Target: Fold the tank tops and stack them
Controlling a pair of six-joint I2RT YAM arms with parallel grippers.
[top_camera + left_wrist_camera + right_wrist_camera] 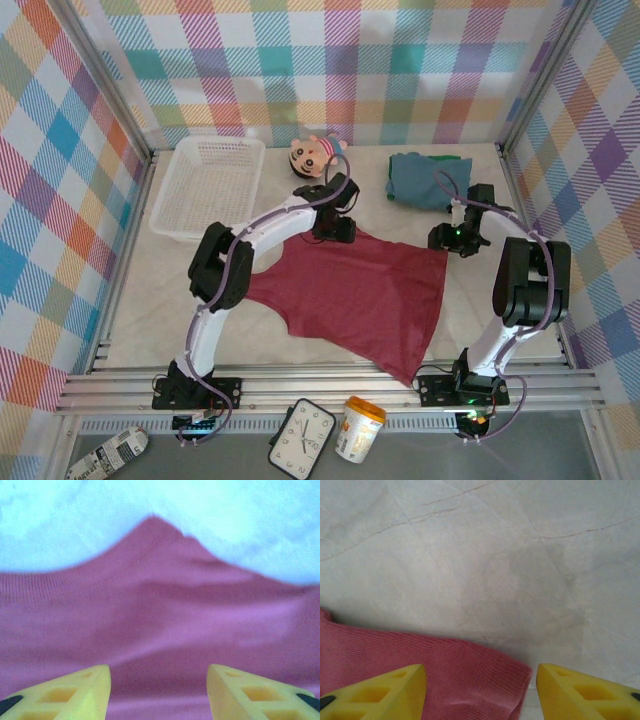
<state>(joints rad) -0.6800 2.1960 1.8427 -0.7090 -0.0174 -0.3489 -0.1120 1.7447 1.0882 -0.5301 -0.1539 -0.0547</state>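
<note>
With the left arm (205, 330): up from its base at the near edge, bent sharply at the black elbow, then stretched away and to the right along a white forearm, wrist tipped downward. At its end, the left claw (336, 228), pointing down, yellow fingers (80, 692) spread well apart in the wrist view. With the right arm (490, 350): up from its base, folded back at a bulky black elbow, then reaching away and leftward, a small green light glowing by the wrist. At its end, the right claw (447, 240), low and angled left, yellow fingers (385, 692) likewise parted, jaws wide.
</note>
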